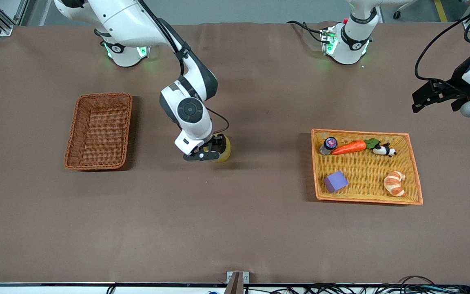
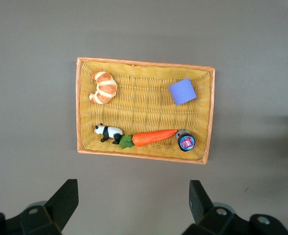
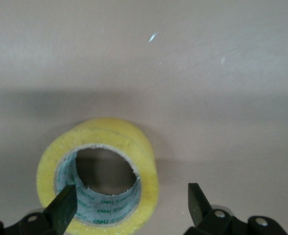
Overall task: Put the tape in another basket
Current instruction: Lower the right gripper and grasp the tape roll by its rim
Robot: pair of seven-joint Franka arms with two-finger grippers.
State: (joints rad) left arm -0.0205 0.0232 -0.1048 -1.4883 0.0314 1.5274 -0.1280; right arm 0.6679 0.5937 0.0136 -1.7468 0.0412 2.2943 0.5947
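Yellow tape with grey-white core; reddish-brown woven basket; orange-yellow woven tray; brown table.

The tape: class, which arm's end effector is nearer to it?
Right. The right end effector is coming down just above the tape, fingers open. The left end effector waits, open, high above the orange tray.
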